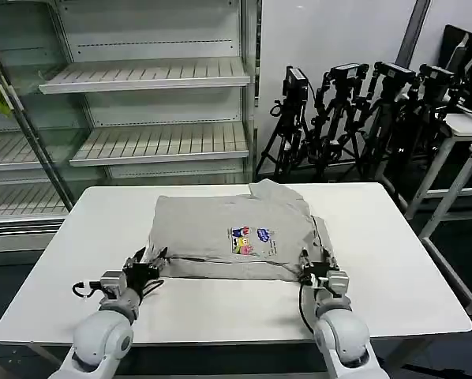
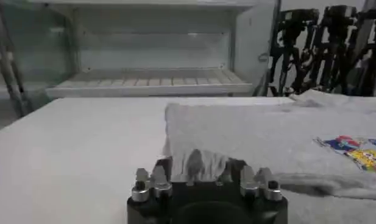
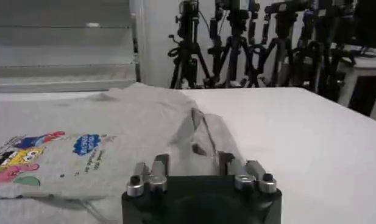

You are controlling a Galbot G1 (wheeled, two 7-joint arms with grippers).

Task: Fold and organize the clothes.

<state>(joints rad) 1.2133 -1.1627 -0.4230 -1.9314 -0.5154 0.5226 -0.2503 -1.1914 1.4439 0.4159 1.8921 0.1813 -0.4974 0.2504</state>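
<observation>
— Looking for what is hidden first: what can't you make out?

— Mostly the folded-under layers of the T-shirt (image 1: 236,235). It lies partly folded on the white table (image 1: 394,268), and whatever is tucked beneath the top layer is out of sight. In the left wrist view the shirt's far side runs off the picture's edge, and its cartoon print (image 2: 358,151) is cut off there too. The small writing under the print (image 3: 93,159) is too fine to read.

— Where does the shirt sit on the table?

— Around the middle, its near hem lying towards the near edge. A loose flap (a sleeve, perhaps; I cannot tell) bunches up towards the far edge, and the colourful print faces up near the shirt's middle.

— And the left gripper?

— The left gripper (image 1: 144,263) is low over the table at the shirt's near left corner, forearm stretched forward from the near edge. In its wrist view a tuft of grey fabric (image 2: 203,164) stands up between the fingers (image 2: 149,182), so it is clamped on that corner.

— The right one?

— The right gripper (image 1: 313,271) mirrors it at the near right corner, also low and pointing towards the far edge. From its wrist view the fingers (image 3: 150,175) press in on a ridge of cloth (image 3: 200,146) that rises just ahead of them; it pinches the hem there.

— Anything behind the table?

— Metal shelves (image 1: 153,75) and a row of black tripods (image 1: 354,118), well apart from the table.
</observation>
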